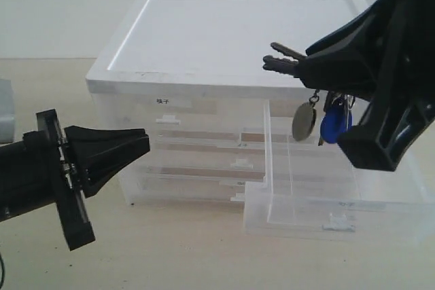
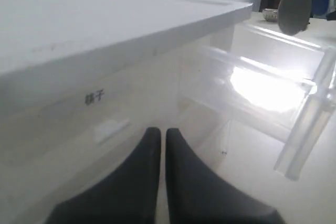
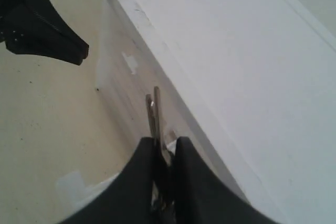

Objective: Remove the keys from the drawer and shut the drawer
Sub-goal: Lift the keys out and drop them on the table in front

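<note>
– Right gripper (image 1: 314, 66), what has it got?

– It is pinched on the keys (image 1: 284, 60), which hang clear of the drawer (image 1: 299, 215). In the exterior view the blades stick out from the fingertips toward nine o'clock. The round silver tag (image 1: 304, 122) and the blue fob (image 1: 332, 128) dangle at six o'clock, above the open drawer.

– Does its own wrist camera show that?

– Only partly. There the two black fingers (image 3: 142, 182) squeeze a thin metal blade (image 3: 154, 109) beside the edge of the white cabinet (image 3: 236, 51). The tag and fob are outside that picture. It does catch the left gripper (image 3: 44, 24) across the tabletop (image 3: 42, 129).

– And the left one?

– Narrow, fingers nearly together, holding nothing. In the exterior view the left gripper (image 1: 144, 142) sits at eight o'clock of the cabinet (image 1: 231, 32), with its tips aimed at the front but apart from it. Its wrist view shows only a hairline gap between the fingers (image 2: 189, 182). It also shows a dark-printed label (image 2: 94, 97) and a white tab handle (image 2: 112, 128) on the cabinet front ahead.

– Where is the drawer?

– It is pulled out toward the camera at five o'clock of the cabinet, with its small white tab (image 1: 338, 222) on the near face. The left wrist view sees its clear walls (image 2: 273, 85) from the side and the tag (image 2: 295, 4) hanging above them.
</note>
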Robot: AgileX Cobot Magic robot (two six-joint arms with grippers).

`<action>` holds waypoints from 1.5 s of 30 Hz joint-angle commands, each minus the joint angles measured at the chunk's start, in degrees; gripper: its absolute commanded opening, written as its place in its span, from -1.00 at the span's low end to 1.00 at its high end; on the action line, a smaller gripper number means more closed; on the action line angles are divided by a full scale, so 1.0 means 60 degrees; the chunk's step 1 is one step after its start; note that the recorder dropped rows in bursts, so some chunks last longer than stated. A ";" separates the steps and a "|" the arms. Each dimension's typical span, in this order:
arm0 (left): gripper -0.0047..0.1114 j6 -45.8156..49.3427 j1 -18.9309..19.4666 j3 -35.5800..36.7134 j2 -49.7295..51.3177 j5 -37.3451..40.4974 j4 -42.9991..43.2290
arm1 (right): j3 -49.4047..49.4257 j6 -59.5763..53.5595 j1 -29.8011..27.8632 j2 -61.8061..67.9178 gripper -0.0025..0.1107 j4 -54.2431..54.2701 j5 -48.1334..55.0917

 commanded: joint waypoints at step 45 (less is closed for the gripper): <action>-0.84 -0.0100 0.0003 0.1273 -0.2725 0.0625 -0.1154 | -0.0057 -0.2838 -0.0010 0.4124 -0.96 0.3590 -0.2399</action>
